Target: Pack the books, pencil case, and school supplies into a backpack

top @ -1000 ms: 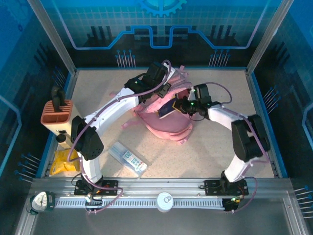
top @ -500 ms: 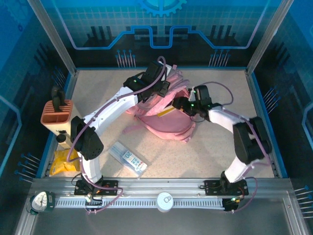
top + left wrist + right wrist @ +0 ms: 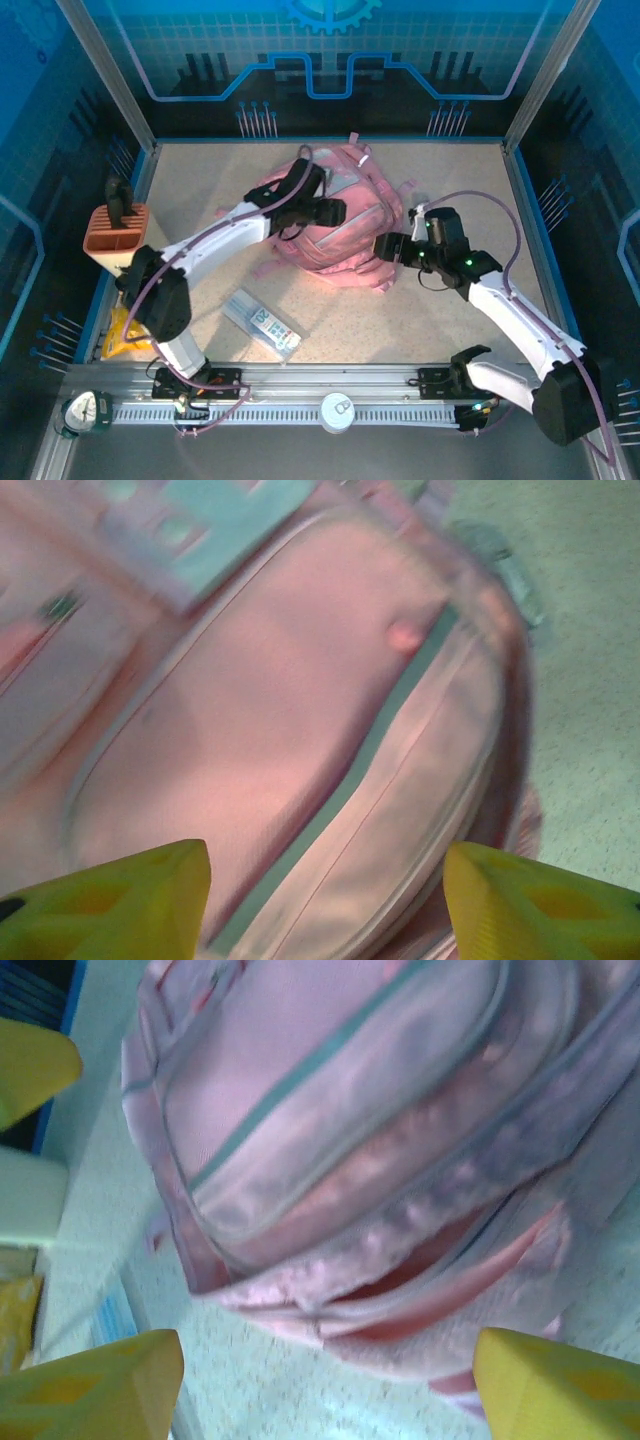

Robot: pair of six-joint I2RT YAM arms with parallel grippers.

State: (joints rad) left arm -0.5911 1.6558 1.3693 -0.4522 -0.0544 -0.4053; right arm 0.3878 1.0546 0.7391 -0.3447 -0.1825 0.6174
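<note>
Top external, overall: pink backpack (image 3: 345,225) lies on the table (image 3: 450,170), mid-rear, w/ both arms reaching in on it.
Backpack: biggest thing there, zip-pocket side facing up. Pink straps (image 3: 268,268) trail off its near-left side onto the table.
L gripper (image 3: 333,212): over the backpack's middle, arm coming across from the left. On the wrist cam its yellow fingers (image 3: 120,905) are spread wide w/ nothing btwn them. Pink fabric and a grey-green zip line (image 3: 370,750) lie underneath. Unclenched, holding nothing.
R gripper (image 3: 384,247): just beside the backpack's near-right edge. Can't tell if it touches the fabric. On the wrist cam its fingers (image 3: 560,1385) are also far apart w/ the gap bare. Beyond them are the backpack's rounded end and a slit w/ darker pink inside. Released, gripping nothing.
Pencil case (image 3: 262,323): flat on the table, near-left, lying at an angle. It's well apart from the backpack, near the L arm's base, and outside the bag.
Orange holder (image 3: 113,240): upright at the left edge, something black sticking up out of it.
Yellow item (image 3: 125,335): flat at the near-left edge, partly under the L arm. Too small to tell what it is.
Rail (image 3: 300,395): metal, runs along the front. A white round thing (image 3: 340,412) sits on it btwn the two arm bases.
</note>
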